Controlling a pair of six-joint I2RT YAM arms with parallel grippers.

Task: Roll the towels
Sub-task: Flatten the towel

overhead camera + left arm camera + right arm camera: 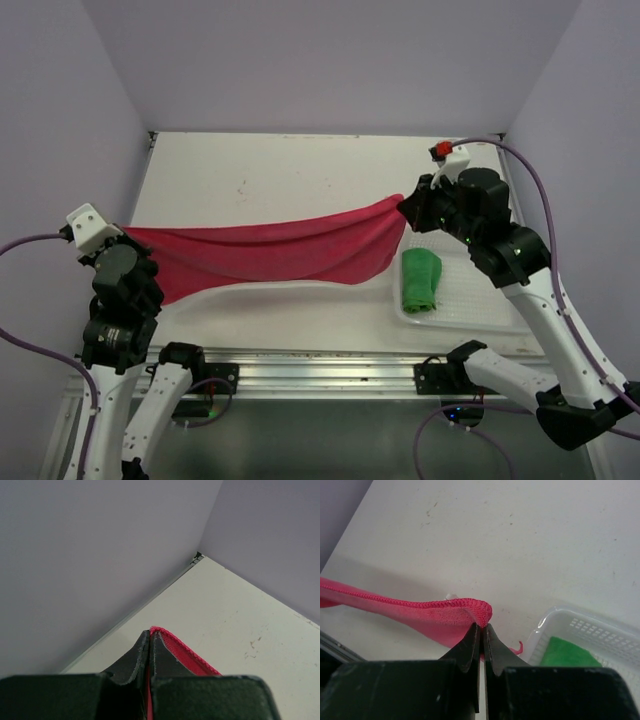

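The pink-red towel (270, 250) hangs stretched across the table, held up by a corner at each end. My left gripper (125, 232) is shut on its left corner, whose hemmed edge (172, 645) shows beside the closed fingers. My right gripper (405, 207) is shut on its right corner (445, 612), with the towel sagging to the left of the closed jaws. The green towel (421, 279) lies rolled in the clear basket (470, 305) at the right; it also shows in the right wrist view (567, 654).
The white table (290, 180) is enclosed by lavender walls behind and on both sides. The basket (590, 627) sits by the table's front right edge. A metal rail (300, 368) with both arm bases runs along the front.
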